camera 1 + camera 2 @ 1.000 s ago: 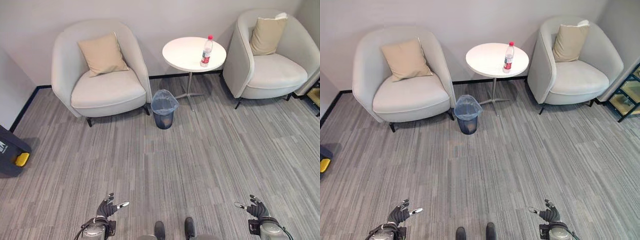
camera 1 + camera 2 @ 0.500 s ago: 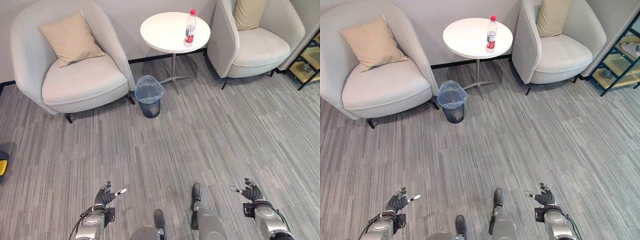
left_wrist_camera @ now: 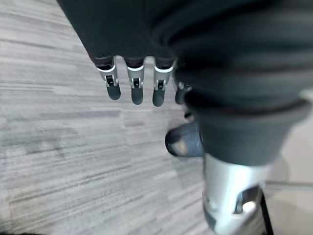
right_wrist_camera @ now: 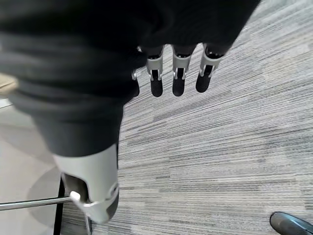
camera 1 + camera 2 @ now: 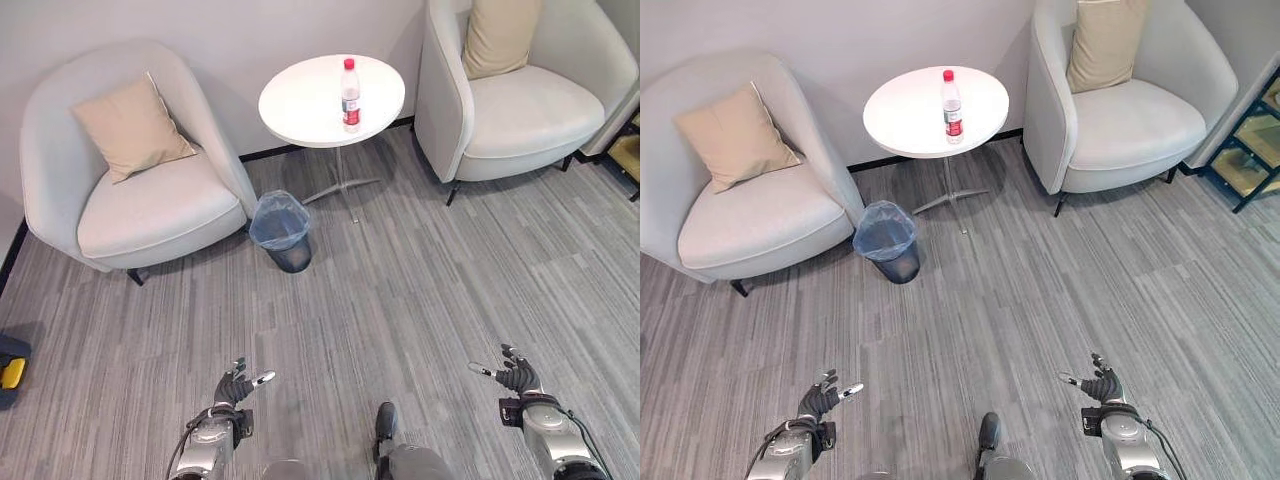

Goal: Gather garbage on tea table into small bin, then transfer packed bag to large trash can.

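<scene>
The left hand [image 5: 232, 388] hangs low at lower left, fingers loosely spread and empty. Since a second ago the whole view has shifted, so the camera moved; bin [image 5: 281, 230] and bottle [image 5: 350, 95] sit as before. The bottle stands on the table [image 5: 300, 100], upper centre, the bin just below-left. The right hand [image 5: 514, 376], lower right, is likewise relaxed and empty. Gathering looks unstarted.

Clear plastic bottle [image 5: 350, 96] with red cap and red label is standing upright on the round white tea table [image 5: 300, 105], sitting toward its right edge. Small dark bin [image 5: 282, 232] lined with a bluish bag is standing open on the floor by the table's pedestal.
</scene>
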`<state>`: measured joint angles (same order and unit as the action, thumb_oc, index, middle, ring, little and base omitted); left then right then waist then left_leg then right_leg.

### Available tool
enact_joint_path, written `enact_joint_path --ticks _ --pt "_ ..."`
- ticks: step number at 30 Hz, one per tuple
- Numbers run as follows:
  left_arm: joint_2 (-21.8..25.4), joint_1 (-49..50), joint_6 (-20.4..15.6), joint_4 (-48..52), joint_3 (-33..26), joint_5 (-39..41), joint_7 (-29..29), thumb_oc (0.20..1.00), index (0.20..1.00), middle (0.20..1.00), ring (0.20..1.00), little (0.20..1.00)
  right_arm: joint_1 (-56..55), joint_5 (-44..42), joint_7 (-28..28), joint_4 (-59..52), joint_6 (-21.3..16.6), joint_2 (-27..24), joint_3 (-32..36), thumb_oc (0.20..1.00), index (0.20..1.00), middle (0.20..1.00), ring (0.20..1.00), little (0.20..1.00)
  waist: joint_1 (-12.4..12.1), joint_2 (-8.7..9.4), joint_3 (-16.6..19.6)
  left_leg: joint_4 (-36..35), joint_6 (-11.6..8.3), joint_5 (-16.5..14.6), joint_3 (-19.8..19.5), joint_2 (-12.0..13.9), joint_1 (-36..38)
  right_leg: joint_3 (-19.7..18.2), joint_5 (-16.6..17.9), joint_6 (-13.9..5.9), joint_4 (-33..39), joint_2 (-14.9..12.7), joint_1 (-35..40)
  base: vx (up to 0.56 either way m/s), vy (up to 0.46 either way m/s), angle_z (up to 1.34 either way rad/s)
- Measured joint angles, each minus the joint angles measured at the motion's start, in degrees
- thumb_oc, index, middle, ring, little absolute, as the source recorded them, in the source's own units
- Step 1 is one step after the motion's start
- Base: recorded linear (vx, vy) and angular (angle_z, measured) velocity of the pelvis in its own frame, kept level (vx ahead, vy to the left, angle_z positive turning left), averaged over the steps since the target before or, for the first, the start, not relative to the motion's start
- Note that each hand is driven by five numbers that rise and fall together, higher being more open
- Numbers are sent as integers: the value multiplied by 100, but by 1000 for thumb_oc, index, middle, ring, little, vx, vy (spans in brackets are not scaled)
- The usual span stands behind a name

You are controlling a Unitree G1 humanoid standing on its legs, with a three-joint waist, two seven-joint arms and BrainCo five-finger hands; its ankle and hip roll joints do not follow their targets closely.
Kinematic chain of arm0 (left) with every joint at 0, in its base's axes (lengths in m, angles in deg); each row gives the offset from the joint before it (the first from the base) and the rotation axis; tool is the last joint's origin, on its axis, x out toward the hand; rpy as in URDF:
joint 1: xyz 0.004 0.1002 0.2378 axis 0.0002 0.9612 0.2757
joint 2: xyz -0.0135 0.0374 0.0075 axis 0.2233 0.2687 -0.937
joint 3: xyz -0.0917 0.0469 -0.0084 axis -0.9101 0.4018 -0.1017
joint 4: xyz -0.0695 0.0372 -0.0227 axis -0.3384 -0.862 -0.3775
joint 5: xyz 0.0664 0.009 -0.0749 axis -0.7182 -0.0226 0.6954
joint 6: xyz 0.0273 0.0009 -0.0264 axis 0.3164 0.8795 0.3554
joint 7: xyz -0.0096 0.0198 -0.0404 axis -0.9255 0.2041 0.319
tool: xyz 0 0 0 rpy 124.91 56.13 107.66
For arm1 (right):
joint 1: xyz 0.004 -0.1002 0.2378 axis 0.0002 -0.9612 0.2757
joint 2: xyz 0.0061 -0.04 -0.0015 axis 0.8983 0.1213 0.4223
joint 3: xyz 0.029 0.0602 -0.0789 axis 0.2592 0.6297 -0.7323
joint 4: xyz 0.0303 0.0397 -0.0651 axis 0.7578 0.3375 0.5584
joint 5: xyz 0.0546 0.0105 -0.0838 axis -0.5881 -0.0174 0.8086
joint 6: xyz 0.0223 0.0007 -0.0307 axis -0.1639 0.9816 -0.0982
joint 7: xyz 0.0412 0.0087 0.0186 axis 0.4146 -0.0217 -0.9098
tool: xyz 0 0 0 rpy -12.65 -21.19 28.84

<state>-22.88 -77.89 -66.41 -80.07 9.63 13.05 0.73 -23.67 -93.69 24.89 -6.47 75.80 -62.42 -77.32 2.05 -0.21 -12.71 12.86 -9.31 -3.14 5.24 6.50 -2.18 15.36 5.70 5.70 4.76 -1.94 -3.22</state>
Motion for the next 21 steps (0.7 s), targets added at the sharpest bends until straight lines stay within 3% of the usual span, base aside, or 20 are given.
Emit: enact_joint_path --ticks 1,4,8,11,12,13,14,15,17,20,21 --pt "-3 -19 2 -2 23 0 4 1000 1000 1000 1000 1000 -37 -6 2 17 4 31 15 1000 1000 1000 1000 1000 17 33 -19 -234 -12 7 -4 -81 -178 46 -82 34 1 15 86 256 -109 32" --pt "48 -28 18 -10 32 0 8 1000 1000 1000 1000 1000 -135 -8 2 86 -3 146 -46 1000 1000 1000 1000 1000 -127 173 -99 -716 207 403 2 -270 -743 94 -202 45 36 147 328 209 -47 0" --pt "125 83 94 -126 31 0 43 1000 1000 1000 1000 1000 -131 -10 29 328 4 349 -44 1000 1000 1000 1000 1000 -258 214 -143 -1141 194 912 -8 -468 -1197 -13 -489 38 31 299 629 380 64 -14" --pt "135 117 142 -121 24 0 40 1000 1000 1000 1000 1000 -115 -9 59 424 24 382 -13 1000 1000 1000 1000 1000 -408 110 -173 -1438 218 1056 75 -464 -1247 -294 -616 -81 5 302 902 356 173 -40" --pt "134 132 153 -122 19 0 41 1000 1000 1000 1000 1000 -121 -10 62 424 39 383 -14 1000 1000 1000 1000 1000 -395 -4 -165 -1524 321 1130 223 -443 -1191 -317 -765 -244 12 309 1088 445 302 -65" --pt "129 306 140 -39 1 0 42 1000 1000 1000 1000 1000 -145 -3 51 412 36 394 -16 1000 1000 1000 1000 1000 -434 -109 -80 -1450 381 1143 102 -412 -1039 -596 -926 -329 -90 258 1235 462 340 -108" --pt "139 478 146 -100 2 0 40 1000 1000 1000 1000 1000 -150 2 35 402 33 369 -120 1000 1000 1000 1000 1000 -424 -338 153 -1231 839 1326 244 -450 -960 -896 -1207 -654 -377 167 1227 386 288 -111" --pt "262 488 138 -22 -32 0 42 1000 1000 1000 1000 1000 -135 5 6 375 41 443 -228 1000 1000 1000 1000 1000 -385 -157 197 -1253 1199 1194 362 -694 -900 -988 -1433 -882 -679 -148 1059 299 198 -66" --pt "487 332 105 37 -73 0 35 1000 1000 1000 1000 1000 -132 5 -8 357 49 572 -232 1000 1000 1000 1000 1000 -431 132 234 -1222 1496 1078 509 -954 -853 -1137 -1571 -1041 -913 -478 960 232 154 -18" --pt "603 77 72 11 -80 0 35 1000 1000 1000 1000 1000 -12 5 -28 298 40 573 -219 1000 1000 1000 1000 1000 -472 184 220 -1333 1679 922 588 -1088 -625 -1227 -1636 -1274 -1572 -646 734 156 112 -18" --pt "629 23 33 0 -82 0 25 1000 1000 1000 1000 1000 42 5 -58 224 25 571 -222 1000 1000 1000 1000 1000 -486 157 206 -1439 1801 822 538 -1084 -439 -1238 -1821 -1471 -2158 -640 466 147 74 -33"
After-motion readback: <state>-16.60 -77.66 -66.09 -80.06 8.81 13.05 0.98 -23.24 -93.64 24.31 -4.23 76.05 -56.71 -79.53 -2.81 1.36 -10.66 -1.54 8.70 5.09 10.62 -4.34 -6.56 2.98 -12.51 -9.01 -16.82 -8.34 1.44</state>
